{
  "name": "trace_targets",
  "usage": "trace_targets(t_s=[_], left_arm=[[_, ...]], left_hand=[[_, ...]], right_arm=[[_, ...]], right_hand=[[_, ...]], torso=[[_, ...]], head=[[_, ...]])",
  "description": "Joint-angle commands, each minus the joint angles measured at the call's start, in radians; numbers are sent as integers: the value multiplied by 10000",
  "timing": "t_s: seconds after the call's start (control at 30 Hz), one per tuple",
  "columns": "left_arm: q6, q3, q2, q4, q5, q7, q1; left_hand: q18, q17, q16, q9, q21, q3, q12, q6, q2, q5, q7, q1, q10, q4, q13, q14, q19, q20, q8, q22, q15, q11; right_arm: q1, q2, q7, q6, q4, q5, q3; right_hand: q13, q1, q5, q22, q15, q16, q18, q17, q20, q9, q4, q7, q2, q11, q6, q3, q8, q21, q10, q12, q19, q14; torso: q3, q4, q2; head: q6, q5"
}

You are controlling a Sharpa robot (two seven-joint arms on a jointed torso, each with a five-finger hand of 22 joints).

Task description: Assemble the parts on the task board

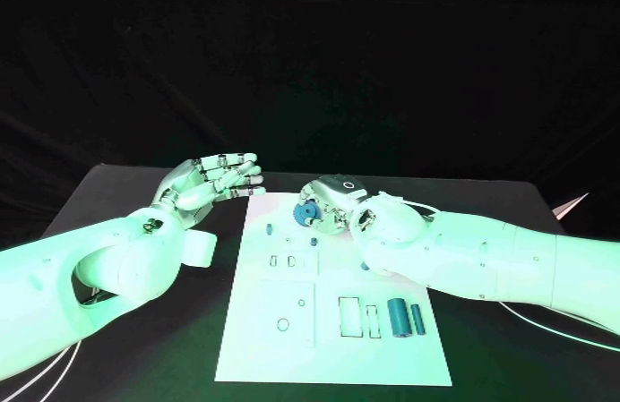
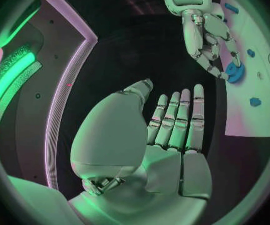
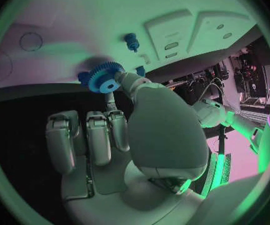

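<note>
We see the right hand (image 1: 339,207) over the far end of the white board (image 1: 291,330), pinching a blue gear (image 1: 306,212) between its thumb and a fingertip. From the right wrist the gear (image 3: 105,77) shows its toothed rim and a pale hole in its centre, and it sits just above the board (image 3: 97,25), with its shadow falling on the white surface beneath it; we cannot tell whether it touches the board. The other fingers (image 3: 87,137) of that hand are curled down, clear of the gear.

Close by the gear, a small blue peg (image 3: 132,41) stands upright on the board. Two more blue pieces show near the gear in the left wrist view (image 2: 255,101).

The left hand (image 1: 213,180) is raised beside the board's far left corner, holding nothing, its palm flat and fingers (image 2: 179,117) stretched out straight, side by side. It hangs over the black table (image 1: 142,187), apart from the board.

At the near end of the board lie two dark blue cylinders (image 1: 398,316), side by side, just right of some narrow rectangular slots (image 1: 350,317). A round hole (image 1: 283,324) sits in the near left part of the board
</note>
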Motion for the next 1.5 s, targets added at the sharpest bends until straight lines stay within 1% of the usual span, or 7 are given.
trace_targets(t_s=[0.03,0.53,0.67,0.7,0.9,1.1,1.5], left_arm=[[157,8,14,22,-33,46,13],[155,8,5,21,-33,40,13],[153,8,2,19,-33,34,13],[153,8,2,19,-33,33,13],[151,8,0,23,-33,30,14],[105,8,-16,30,-33,58,14],[86,8,-68,46,-33,60,14]], left_hand=[[95,14,-42,-14,35,8,-33,-46,-26,-32,742,-49,-12,10,-3,-69,-73,30,-36,11,21,46],[95,35,-50,-23,47,9,-56,-60,-28,-39,747,-57,-26,6,-5,-75,-87,33,-47,14,25,51],[95,35,-50,-23,47,9,-56,-60,-28,-39,747,-57,-26,6,-5,-75,-87,33,-47,14,25,51],[95,35,-50,-23,47,9,-56,-60,-28,-39,747,-57,-26,6,-5,-75,-87,33,-47,14,25,51],[95,35,-50,-23,47,9,-56,-60,-28,-39,747,-57,-26,6,-5,-75,-87,33,-47,14,25,51],[95,35,-50,-23,47,9,-56,-60,-28,-39,747,-57,-26,6,-5,-75,-87,33,-47,14,25,51],[96,46,-55,-26,54,11,-64,-63,-28,-40,748,-56,-29,2,-5,-78,-94,34,-51,16,26,52]], right_arm=[[-39,61,-40,225,-98,-124,-5],[-81,191,-208,372,-394,-102,-20],[-81,250,-196,315,-471,-54,-22],[-82,263,-185,317,-484,-39,-22],[-81,308,-119,458,-534,100,-25],[-81,234,-140,552,-509,204,-27],[-82,-80,-57,372,-261,422,-29]], right_hand=[[1652,-60,-23,2632,-64,52,-66,2603,-97,99,17,-194,5,-61,443,59,17,37,220,37,1045,1035],[1592,-308,-184,2632,-49,51,-66,2601,-93,72,-25,-159,-98,-36,331,120,-86,37,165,-37,1045,1034],[1423,-572,-656,2632,71,48,-66,2591,-8,-54,-53,19,-219,114,-128,150,-438,37,3,-231,1045,1032],[1316,-703,-898,2632,162,51,-66,2602,66,-157,-60,137,-303,222,-508,102,-728,37,-103,-354,1045,1034],[1222,-1033,-1028,2632,266,62,-66,2634,189,-232,44,220,-384,320,-717,-269,-1034,37,-210,-467,1045,1042],[1341,-1262,-815,2632,288,62,-66,2634,229,-224,613,215,-81,332,-575,-1832,-1260,37,-110,-347,1045,1042],[1515,-1147,-692,2632,223,62,-66,2634,183,-145,797,115,134,247,-181,-1925,-1151,37,54,-161,1045,1042]], torso=[[15,-12,-2],[20,-25,0],[14,-24,-5],[13,-25,-7],[9,-12,-7],[4,-21,-5],[23,-26,-1]], head=[[-33,27],[-43,58],[-29,68],[-33,68],[-32,66],[-27,66],[-36,101]])
